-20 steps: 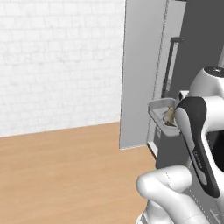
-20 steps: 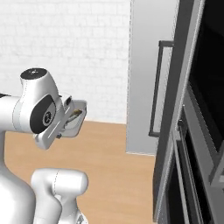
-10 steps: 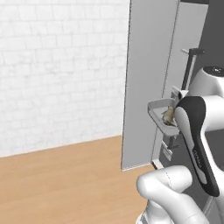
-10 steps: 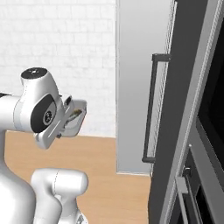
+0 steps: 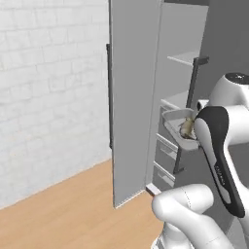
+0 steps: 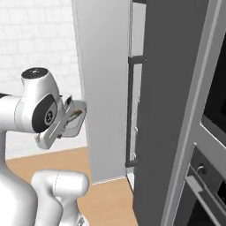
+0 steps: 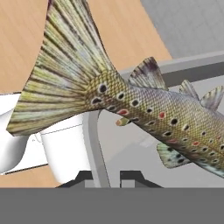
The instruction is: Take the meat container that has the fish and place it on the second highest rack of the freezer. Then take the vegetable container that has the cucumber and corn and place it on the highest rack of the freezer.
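The claw (image 7: pixel 107 177) was clenched on the rim of the meat container (image 5: pixel 181 131), holding it up in the air in front of the open freezer (image 5: pixel 182 78), beside its swung-out door (image 5: pixel 131 97) and not yet on any rack. The tray looked stiff and light, so a pinch on its thin wall seemed adequate. The fish (image 7: pixel 144 105) lying loose inside would probably slide if the tray tipped, so it wanted carrying level.
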